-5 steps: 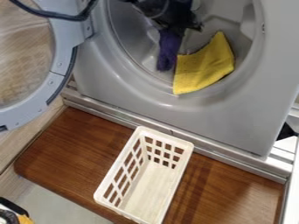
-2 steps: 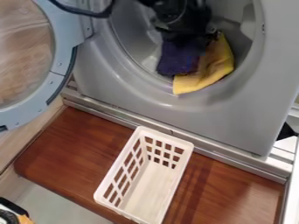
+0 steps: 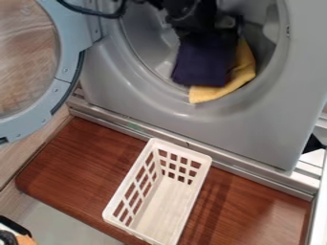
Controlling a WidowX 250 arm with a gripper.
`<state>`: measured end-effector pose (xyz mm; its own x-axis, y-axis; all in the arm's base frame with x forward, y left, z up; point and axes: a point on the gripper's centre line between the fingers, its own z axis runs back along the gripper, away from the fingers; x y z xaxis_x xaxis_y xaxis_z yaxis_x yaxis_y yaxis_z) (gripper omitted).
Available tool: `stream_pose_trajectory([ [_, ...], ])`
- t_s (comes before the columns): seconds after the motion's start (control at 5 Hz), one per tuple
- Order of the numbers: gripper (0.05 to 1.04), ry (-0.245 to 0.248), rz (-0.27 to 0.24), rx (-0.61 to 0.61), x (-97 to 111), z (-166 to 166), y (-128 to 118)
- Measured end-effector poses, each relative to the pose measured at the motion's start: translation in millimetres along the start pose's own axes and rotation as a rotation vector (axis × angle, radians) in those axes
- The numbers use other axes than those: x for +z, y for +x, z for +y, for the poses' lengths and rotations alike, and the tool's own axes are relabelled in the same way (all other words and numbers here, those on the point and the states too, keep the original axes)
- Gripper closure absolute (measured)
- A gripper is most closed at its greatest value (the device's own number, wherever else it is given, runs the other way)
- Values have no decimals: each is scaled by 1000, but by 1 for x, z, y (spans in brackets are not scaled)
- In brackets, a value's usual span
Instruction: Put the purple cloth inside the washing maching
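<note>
Purple cloth [image 3: 202, 62] right below the gripper [image 3: 207, 29], overlapping the yellow cloth [image 3: 220, 89], cannot tell if gripped

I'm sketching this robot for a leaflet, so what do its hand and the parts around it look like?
The hand is black and bulky, with rounded housing above and a small greyish patch on its right side in the picture. A thick black cable hangs in a loose loop to the picture's left; where it attaches, I can't tell. I can make out no markings.
</note>
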<state>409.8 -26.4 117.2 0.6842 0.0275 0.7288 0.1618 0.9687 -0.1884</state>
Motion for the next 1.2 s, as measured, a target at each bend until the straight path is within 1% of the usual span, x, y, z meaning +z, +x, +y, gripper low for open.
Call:
stream_pose_trajectory([
  [0.2, 83, -246, -120, -39, 15, -9, 7],
  [0.4, 83, -272, -79, -40, 38, -12, 0],
  [0.6, 83, -97, 125, 3, 68, -10, -27],
  [0.8, 83, 5, 273, 4, 85, -7, -62],
  [1.0, 83, 18, 398, 22, 87, -6, -104],
  [1.2, 83, 15, 480, 4, 74, -5, -137],
])
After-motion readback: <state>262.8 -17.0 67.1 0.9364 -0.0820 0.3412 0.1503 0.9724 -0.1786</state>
